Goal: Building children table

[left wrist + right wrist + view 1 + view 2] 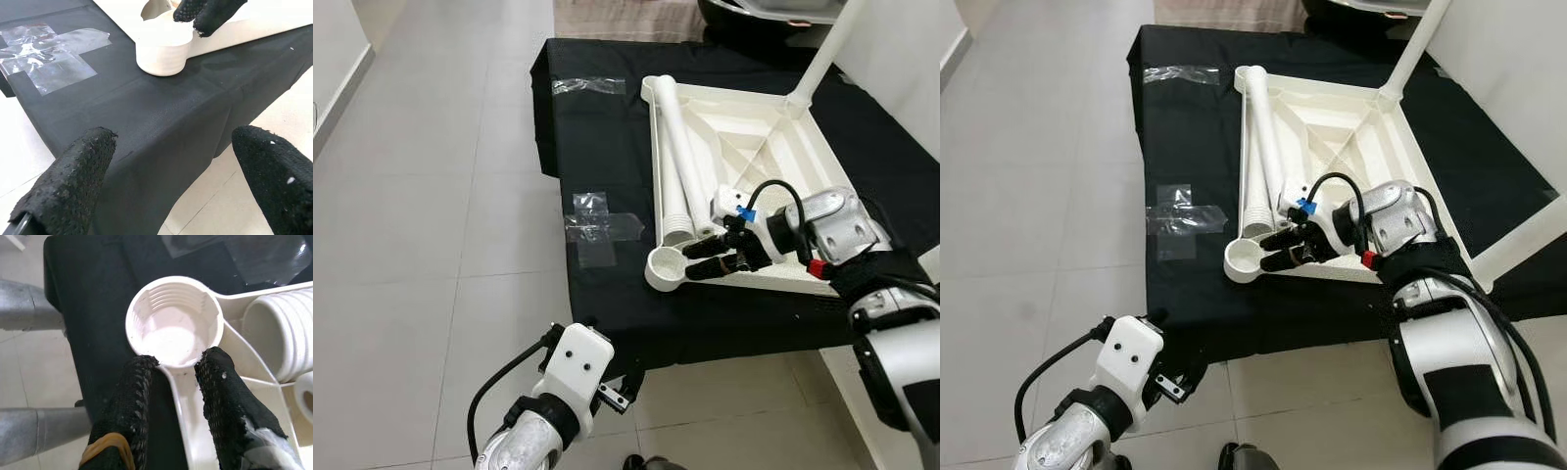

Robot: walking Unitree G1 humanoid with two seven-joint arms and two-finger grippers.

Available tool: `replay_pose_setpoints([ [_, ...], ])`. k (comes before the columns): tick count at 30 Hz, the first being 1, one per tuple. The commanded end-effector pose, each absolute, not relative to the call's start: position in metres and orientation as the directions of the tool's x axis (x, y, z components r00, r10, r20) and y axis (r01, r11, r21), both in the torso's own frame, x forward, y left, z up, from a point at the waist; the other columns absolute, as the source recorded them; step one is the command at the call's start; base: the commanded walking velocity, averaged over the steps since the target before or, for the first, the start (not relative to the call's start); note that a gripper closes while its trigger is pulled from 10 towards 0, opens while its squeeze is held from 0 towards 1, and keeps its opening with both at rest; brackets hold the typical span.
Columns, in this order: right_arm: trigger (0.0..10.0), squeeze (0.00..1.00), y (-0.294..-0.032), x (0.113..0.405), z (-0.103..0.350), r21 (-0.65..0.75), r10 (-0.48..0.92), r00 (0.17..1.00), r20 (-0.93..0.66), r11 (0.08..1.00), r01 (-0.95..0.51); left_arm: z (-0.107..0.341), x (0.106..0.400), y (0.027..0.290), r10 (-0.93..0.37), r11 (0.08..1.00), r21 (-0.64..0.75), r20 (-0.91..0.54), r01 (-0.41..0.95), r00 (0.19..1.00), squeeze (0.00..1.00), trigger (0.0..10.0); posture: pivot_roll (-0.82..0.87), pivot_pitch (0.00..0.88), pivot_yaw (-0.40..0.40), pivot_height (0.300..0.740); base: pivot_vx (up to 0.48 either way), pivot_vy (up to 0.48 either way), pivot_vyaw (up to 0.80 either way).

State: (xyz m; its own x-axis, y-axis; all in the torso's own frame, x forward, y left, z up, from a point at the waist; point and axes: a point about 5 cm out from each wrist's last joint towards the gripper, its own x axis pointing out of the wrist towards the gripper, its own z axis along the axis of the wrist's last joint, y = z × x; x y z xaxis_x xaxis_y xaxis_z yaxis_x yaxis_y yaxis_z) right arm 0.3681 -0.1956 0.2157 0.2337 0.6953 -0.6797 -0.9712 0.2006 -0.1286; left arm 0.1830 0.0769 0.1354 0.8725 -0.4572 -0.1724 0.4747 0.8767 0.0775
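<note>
The white table top [773, 281] lies upside down on a black-covered platform [597, 147]. One white leg [827, 49] stands upright in its far right corner. Loose white legs [683, 166] lie inside along its left side. The near left corner has an empty threaded socket [171, 328]. My right gripper [178, 360] is open around the table top's rim just to the right of that socket, one finger outside the wall and one inside. My left gripper [173, 142] hangs open and empty, low in front of the platform's near edge.
Two patches of clear tape [597, 227] [589, 85] are stuck on the black cover left of the table top. Pale tiled floor [431, 196] surrounds the platform on the left and front. A white wall [911, 59] rises at the right.
</note>
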Motion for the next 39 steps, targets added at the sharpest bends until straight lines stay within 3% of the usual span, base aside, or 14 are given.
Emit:
replay_pose_setpoints([
  [1, 10.0, 0.00, -0.201, 0.365, 0.211, -0.114, 0.666, 0.218, -0.714, 0.197, -0.974, 0.132, 0.180, 0.074, -0.463, 0.874, 0.064, -0.187, 0.481, 0.866, 0.00, 10.0, 0.03, 0.160, -0.141, 0.740, 0.000, 0.000, 0.00],
  [4, 10.0, 0.00, -0.201, 0.363, 0.206, -0.102, 0.629, 0.210, -0.749, 0.204, -0.974, 0.132, 0.181, 0.075, -0.461, 0.875, 0.065, -0.186, 0.480, 0.867, 0.00, 10.0, 0.03, 0.163, -0.144, 0.740, 0.000, 0.000, 0.00],
  [11, 10.0, 0.00, -0.204, 0.367, 0.202, -0.144, 0.581, 0.292, -0.760, 0.286, -0.947, 0.132, 0.181, 0.074, -0.464, 0.874, 0.062, -0.185, 0.481, 0.866, 0.00, 10.0, 0.03, 0.163, -0.142, 0.740, 0.000, 0.000, 0.00],
  [23, 10.0, 0.00, -0.188, 0.359, 0.174, -0.127, 0.532, 0.251, -0.809, 0.260, -0.957, 0.132, 0.180, 0.074, -0.461, 0.876, 0.064, -0.187, 0.479, 0.868, 0.00, 10.0, 0.04, 0.171, -0.144, 0.740, 0.000, 0.000, 0.00],
  [24, 0.0, 0.00, -0.188, 0.360, 0.173, -0.136, 0.524, 0.261, -0.811, 0.264, -0.955, 0.132, 0.180, 0.075, -0.461, 0.876, 0.064, -0.187, 0.479, 0.868, 0.00, 10.0, 0.04, 0.173, -0.146, 0.740, 0.000, 0.000, 0.00],
  [34, 0.0, 0.00, -0.193, 0.357, 0.172, -0.166, 0.480, 0.262, -0.837, 0.234, -0.958, 0.132, 0.180, 0.075, -0.460, 0.876, 0.062, -0.189, 0.478, 0.868, 0.00, 10.0, 0.03, 0.169, -0.145, 0.740, 0.000, 0.000, 0.00],
  [39, 0.0, 0.00, -0.219, 0.348, 0.174, -0.157, 0.407, 0.218, -0.887, 0.178, -0.971, 0.132, 0.180, 0.074, -0.463, 0.875, 0.060, -0.189, 0.481, 0.866, 0.00, 10.0, 0.03, 0.162, -0.143, 0.740, 0.000, 0.000, 0.00],
])
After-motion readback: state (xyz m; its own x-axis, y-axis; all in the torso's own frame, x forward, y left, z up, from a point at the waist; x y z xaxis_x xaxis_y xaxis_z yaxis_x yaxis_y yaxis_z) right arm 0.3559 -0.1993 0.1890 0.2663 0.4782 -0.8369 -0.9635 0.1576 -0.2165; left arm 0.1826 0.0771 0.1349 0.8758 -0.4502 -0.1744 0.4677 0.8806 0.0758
